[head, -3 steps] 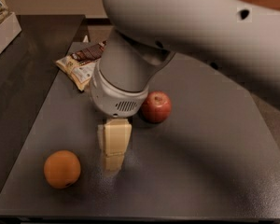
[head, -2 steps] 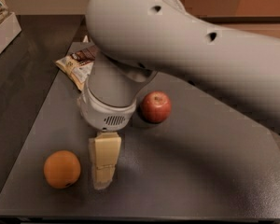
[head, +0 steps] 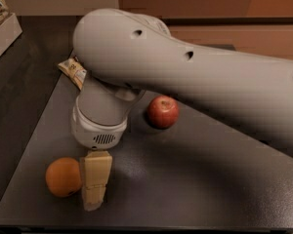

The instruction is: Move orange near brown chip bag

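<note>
The orange [head: 63, 176] lies on the dark grey table [head: 195, 179] near its front left corner. My gripper [head: 95, 182], cream-coloured and pointing down, is right beside the orange on its right side, low over the table and about touching it. The brown chip bag [head: 73, 70] lies at the back left of the table. Only its cream-tan end shows; the rest is hidden behind my big grey arm [head: 185, 77].
A red shiny apple [head: 162, 111] sits mid-table, to the right of my wrist. A white box [head: 2, 30] stands off the table at the far left. The table's front edge runs just below the orange.
My arm has swung left and forward. The gripper has come from mid-table to right beside the orange. The orange, apple and bag have not moved.
</note>
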